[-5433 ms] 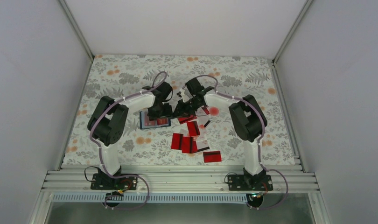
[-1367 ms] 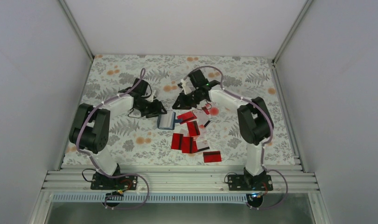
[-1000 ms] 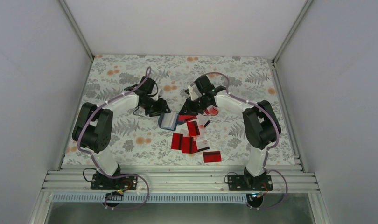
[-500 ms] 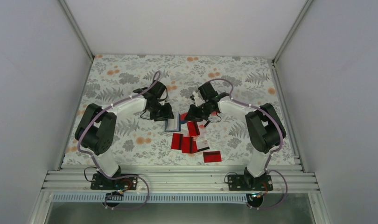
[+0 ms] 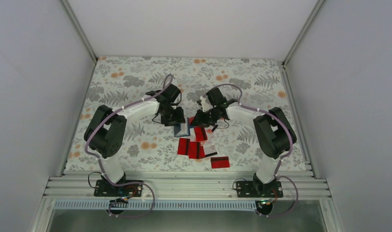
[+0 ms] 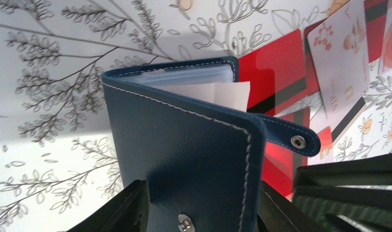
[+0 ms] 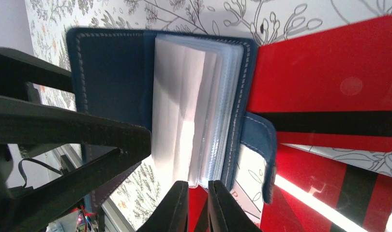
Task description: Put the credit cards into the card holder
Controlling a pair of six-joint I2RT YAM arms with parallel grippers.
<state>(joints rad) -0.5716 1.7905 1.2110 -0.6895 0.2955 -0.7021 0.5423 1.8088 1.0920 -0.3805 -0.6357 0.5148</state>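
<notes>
The card holder (image 5: 181, 129) is a navy folding wallet, standing open on its edge beside the pile of credit cards (image 5: 196, 145). My left gripper (image 5: 174, 120) is part open around the card holder's cover (image 6: 184, 159), one finger on each side of it. In the right wrist view the card holder (image 7: 112, 72) shows its clear sleeves (image 7: 218, 111) fanned apart. My right gripper (image 7: 198, 182) is shut, and its tips touch the lower edge of those sleeves. A red card with a black stripe (image 7: 324, 82) lies flat just beyond the wallet.
More red and white cards (image 6: 341, 63) lie spread on the flowered cloth (image 5: 136, 82) toward the near side, one red card (image 5: 219, 162) apart at the front. Grey walls close in the table on three sides. An aluminium rail (image 5: 184, 186) runs along the near edge.
The left arm has carried the card holder to the right, up against the card pile. The right gripper has moved across to meet the wallet's open side.
</notes>
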